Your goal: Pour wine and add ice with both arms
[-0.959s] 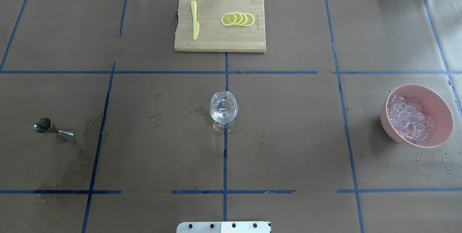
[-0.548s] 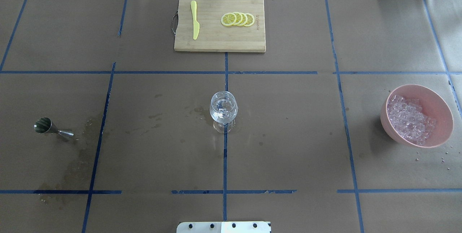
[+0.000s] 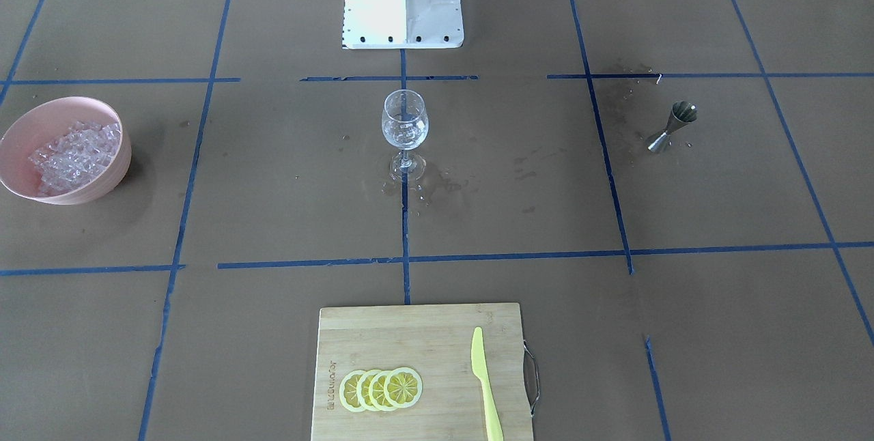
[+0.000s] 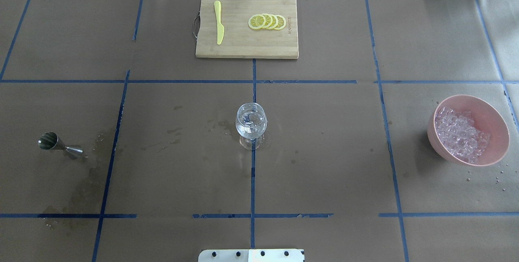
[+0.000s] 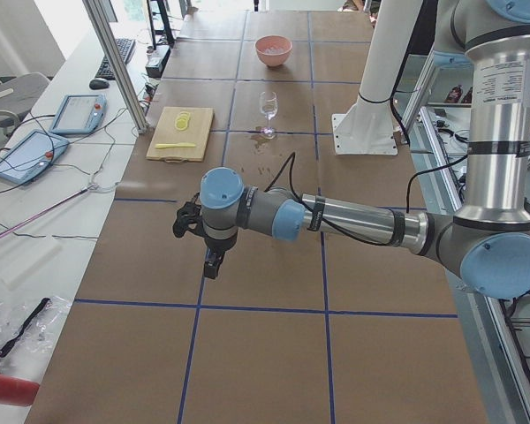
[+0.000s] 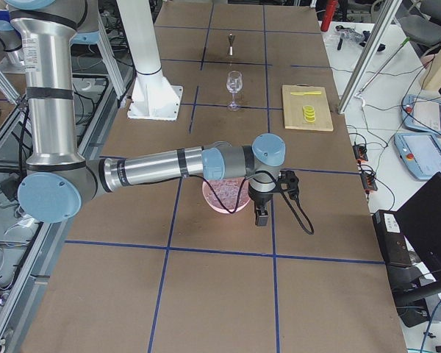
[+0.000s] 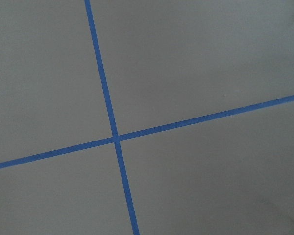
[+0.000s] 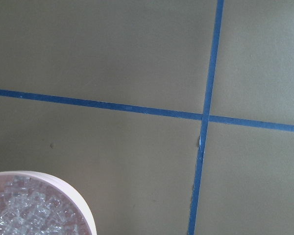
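Closure cannot be told for either gripper: the left arm's black two-finger gripper [image 5: 210, 263] and the right arm's black two-finger gripper [image 6: 261, 215] are showing only in the side views, each pointing down over the brown paper-covered table [image 4: 324, 152]. The left wrist camera is showing only paper and crossing blue tape lines [image 7: 115, 137]. The right wrist camera is cropping the round pink bowl [image 8: 84, 208] to one corner. In the right side view the arm is hiding part of that bowl, just beside the gripper. The ice [image 4: 460, 134], a heap of small clear glassy cubes, is lying in the bowl at the table's right end, banked against one side. The clear stemmed wine glass [image 4: 251, 122] is standing upright at centre, well apart; its contents are hard to make out.
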You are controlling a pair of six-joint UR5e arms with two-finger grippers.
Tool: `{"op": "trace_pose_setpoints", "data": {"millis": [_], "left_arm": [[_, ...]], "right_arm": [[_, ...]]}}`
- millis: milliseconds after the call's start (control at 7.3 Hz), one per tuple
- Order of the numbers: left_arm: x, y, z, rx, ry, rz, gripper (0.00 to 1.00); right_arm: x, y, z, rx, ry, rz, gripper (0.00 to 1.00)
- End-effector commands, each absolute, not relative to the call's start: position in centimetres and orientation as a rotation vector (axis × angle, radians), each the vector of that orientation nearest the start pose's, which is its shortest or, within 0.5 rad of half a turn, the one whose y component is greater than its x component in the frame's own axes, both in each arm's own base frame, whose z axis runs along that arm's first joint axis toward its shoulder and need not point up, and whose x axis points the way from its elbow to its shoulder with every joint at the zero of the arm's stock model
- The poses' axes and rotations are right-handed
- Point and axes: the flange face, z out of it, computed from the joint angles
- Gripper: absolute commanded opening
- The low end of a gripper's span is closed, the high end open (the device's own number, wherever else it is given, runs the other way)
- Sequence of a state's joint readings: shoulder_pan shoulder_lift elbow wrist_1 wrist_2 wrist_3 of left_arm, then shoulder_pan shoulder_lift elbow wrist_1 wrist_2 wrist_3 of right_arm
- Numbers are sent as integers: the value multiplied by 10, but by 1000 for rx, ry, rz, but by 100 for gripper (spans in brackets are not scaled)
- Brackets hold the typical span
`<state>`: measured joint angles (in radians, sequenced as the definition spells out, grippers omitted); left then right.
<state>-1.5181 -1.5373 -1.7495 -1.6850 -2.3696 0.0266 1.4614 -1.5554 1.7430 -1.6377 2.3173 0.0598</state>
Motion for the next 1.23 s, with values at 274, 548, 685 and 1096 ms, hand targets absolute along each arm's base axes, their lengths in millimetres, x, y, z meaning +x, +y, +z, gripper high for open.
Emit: {"op": "trace_pose_setpoints", "data": {"millis": [274, 548, 685, 1096], "left_arm": [[-38, -458, 611, 171, 795, 163, 100], [-37, -461, 611, 181, 782, 173, 100], [-36, -462, 612, 171, 785, 172, 100], [-38, -479, 592, 91, 789, 133, 100]], "right_arm": [[12, -493, 587, 29, -758, -82, 100], [13, -494, 587, 29, -755, -82, 100], [13, -494, 587, 29, -755, -82, 100], [12, -494, 584, 33, -758, -80, 100]]}}
